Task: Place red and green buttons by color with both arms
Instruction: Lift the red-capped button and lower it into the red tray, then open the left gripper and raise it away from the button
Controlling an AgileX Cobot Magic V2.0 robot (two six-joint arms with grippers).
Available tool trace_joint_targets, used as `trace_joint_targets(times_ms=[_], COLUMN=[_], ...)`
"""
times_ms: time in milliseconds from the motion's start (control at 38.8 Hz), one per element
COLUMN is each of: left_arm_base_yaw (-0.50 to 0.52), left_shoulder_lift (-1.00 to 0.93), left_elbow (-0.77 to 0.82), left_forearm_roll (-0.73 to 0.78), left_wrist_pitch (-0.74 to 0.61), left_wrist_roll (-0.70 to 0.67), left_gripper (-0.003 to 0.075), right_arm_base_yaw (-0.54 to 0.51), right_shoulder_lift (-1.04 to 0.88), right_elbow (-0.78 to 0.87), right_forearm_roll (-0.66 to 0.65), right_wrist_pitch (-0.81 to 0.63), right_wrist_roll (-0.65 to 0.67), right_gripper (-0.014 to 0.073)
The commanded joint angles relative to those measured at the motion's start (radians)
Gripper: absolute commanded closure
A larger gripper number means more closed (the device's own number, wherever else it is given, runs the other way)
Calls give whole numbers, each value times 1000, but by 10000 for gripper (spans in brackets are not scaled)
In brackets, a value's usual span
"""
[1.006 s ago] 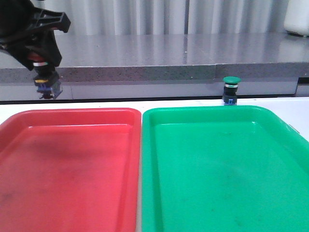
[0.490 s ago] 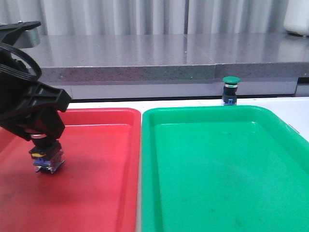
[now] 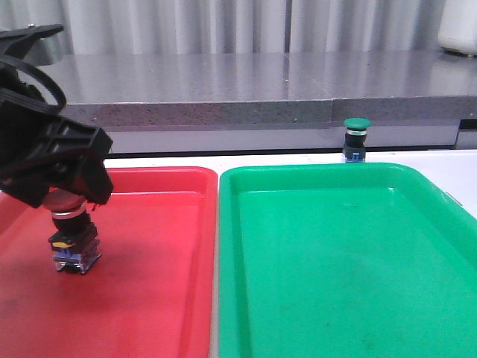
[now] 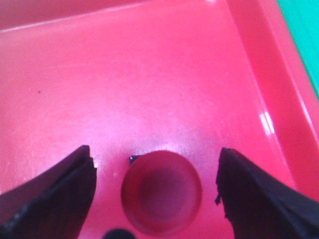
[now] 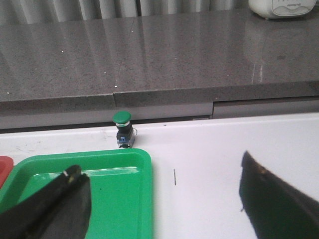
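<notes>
The red button (image 3: 74, 242) stands upright on the floor of the red tray (image 3: 149, 291), in its left half. My left gripper (image 3: 68, 195) hovers just over it, its jaws spread wide. In the left wrist view the dark red cap (image 4: 162, 194) sits between the two fingers of the left gripper (image 4: 155, 151) with a gap on each side. The green button (image 3: 357, 139) stands on the white table behind the green tray (image 3: 335, 268). It also shows in the right wrist view (image 5: 122, 129). My right gripper (image 5: 159, 167) is open and empty, well short of it.
The two trays lie side by side and fill the near part of the table. A grey stone ledge (image 3: 246, 89) runs along the back. White table (image 5: 214, 149) lies to the right of the green tray (image 5: 114, 194). A white appliance (image 5: 284, 7) stands on the ledge.
My left arm came down from above the tray's back left with the red button, set it on the red tray's floor, and its jaws have opened off it. The green button has not moved.
</notes>
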Motion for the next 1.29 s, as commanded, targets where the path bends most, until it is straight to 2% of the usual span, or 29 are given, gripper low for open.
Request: trace_joint_targets(times_ms=[0, 77, 155, 310, 413, 465, 568, 723, 877, 1058, 1265], left_arm_base_yaw=[-7, -5, 8, 72, 161, 211, 279, 283, 283, 283, 283], left_shoulder_lift=[-77, -122, -165, -246, -313, -352, -461, -687, -908, -1146, -1288], left_elbow=[-87, -141, -185, -232, -232, -224, -143, 85, 253, 351, 373], left_forearm_roll=[7, 58, 98, 125, 127, 138, 138, 136, 116, 114, 114], left_wrist_pitch=[10, 53, 93, 142, 182, 213, 185, 20, -33, -33, -33], left_wrist_roll=[-5, -5, -5, -5, -5, -5, -5, -5, -5, -5, -5], left_gripper=[211, 232, 299, 555, 740, 740, 740, 740, 740, 740, 740], right_arm_base_yaw=[-6, -6, -6, -6, -6, -6, -6, -6, -6, -6, -6], right_shoulder_lift=[15, 15, 15, 15, 15, 15, 15, 15, 15, 15, 15], right_elbow=[-35, -35, -35, -35, -35, -35, -35, -35, -35, -35, -35], right_forearm_roll=[3, 3, 3, 3, 3, 3, 3, 3, 3, 3, 3], right_wrist_pitch=[-78, -78, -78, -78, -78, -78, -78, -78, -78, -78, -78], right_wrist_roll=[-2, -2, -2, -2, -2, -2, -2, -2, -2, -2, -2], right_gripper=[-29, -29, -29, -29, -29, -29, -29, -29, -29, -29, -29])
